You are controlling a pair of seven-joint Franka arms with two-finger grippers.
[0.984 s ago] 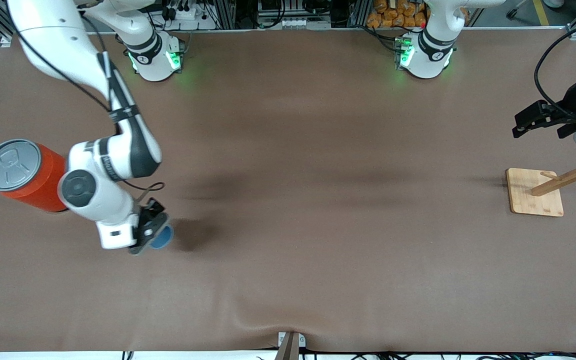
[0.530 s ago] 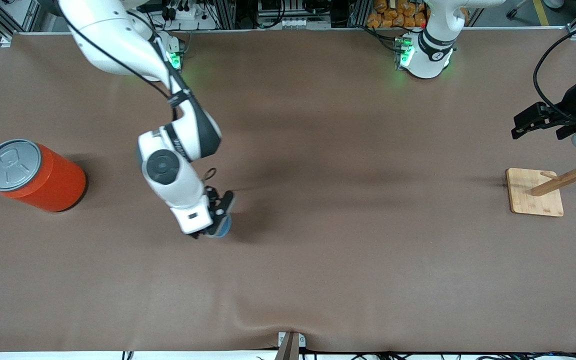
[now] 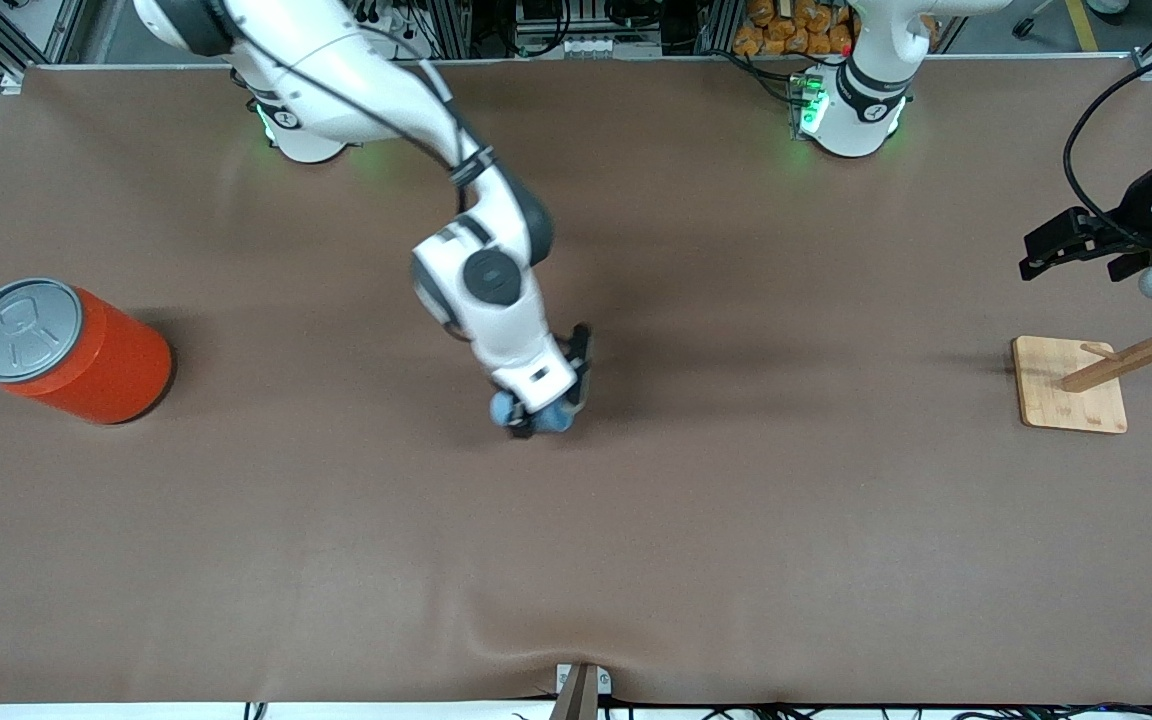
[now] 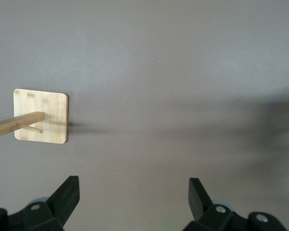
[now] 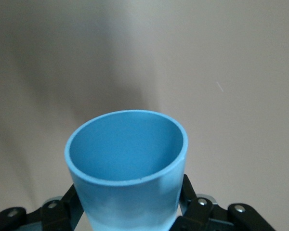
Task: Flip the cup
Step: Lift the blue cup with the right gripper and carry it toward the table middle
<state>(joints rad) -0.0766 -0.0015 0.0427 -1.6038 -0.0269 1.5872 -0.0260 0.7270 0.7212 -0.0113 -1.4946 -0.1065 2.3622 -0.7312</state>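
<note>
Right gripper (image 3: 540,408) clamped on small light-blue tapered plastic cup (image 5: 127,166), raised over worktop's middle, left gripper (image 4: 134,202) spread wide, waiting above wooden peg stand (image 3: 1070,384) at left arm's edge

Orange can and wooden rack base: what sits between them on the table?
Only the right pincer holding the cup, over bare brown tabletop, per the front view.

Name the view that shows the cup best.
The right wrist view: the cup fills it, open mouth and blue inside facing the camera, held in the right end effector. The front view shows only a blue sliver under the arm. The left wrist view shows none of it.
</note>
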